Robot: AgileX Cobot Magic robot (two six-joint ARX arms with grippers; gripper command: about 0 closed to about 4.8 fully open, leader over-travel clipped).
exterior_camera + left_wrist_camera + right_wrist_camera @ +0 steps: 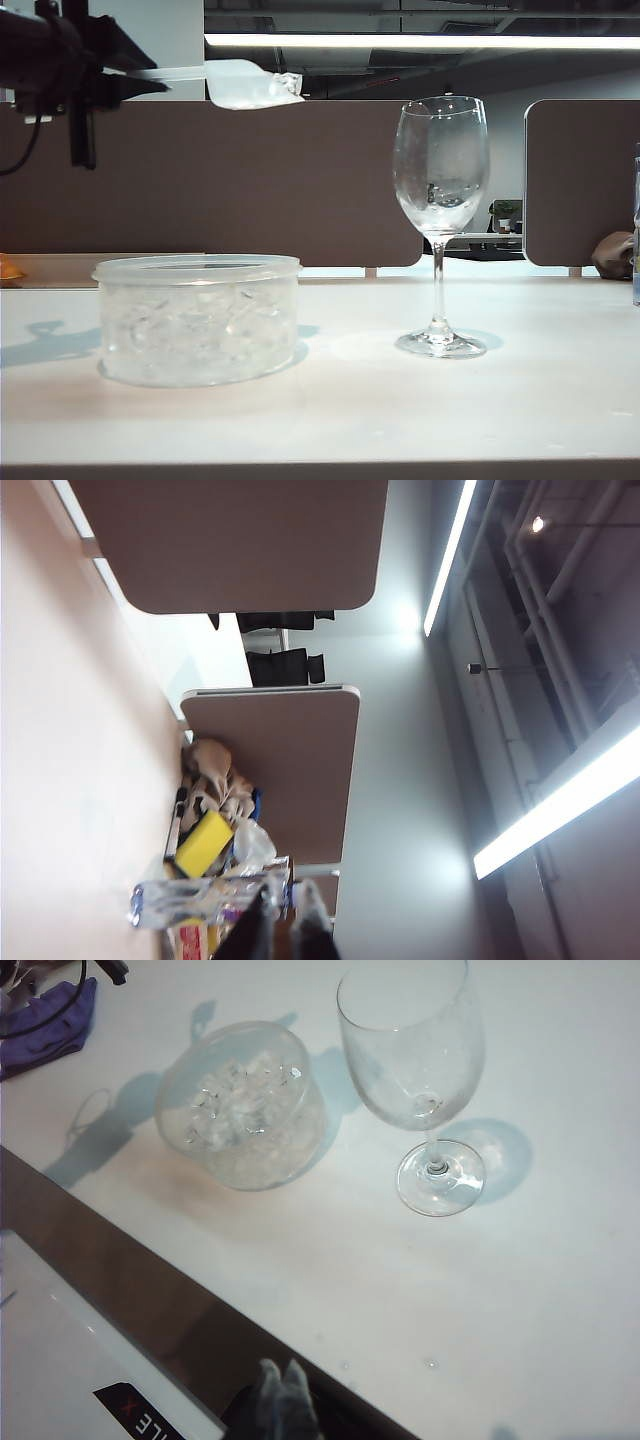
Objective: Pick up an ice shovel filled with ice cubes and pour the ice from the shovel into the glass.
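High at the exterior view's left, my left gripper [125, 85] is shut on the thin handle of the translucent white ice shovel [250, 85]. The shovel lies about level, well above the tub. Ice cubes [278, 88] show at its front lip. The tall stemmed glass [440, 170] stands upright to the right of the shovel, apart from it. In the left wrist view the left gripper's [283, 912] dark fingers stand almost together, and the shovel cannot be made out there. My right gripper [283, 1385] is shut and empty over the table's front edge, with the glass [412, 1050] far from it.
A round clear plastic tub [198, 320] full of ice stands left of the glass, also seen as the tub [243, 1110] from the right wrist. Brown partitions [250, 180] close the back. A purple cloth [50, 1015] lies beyond the tub. A plastic bottle [200, 900] and clutter sit at the table's right end.
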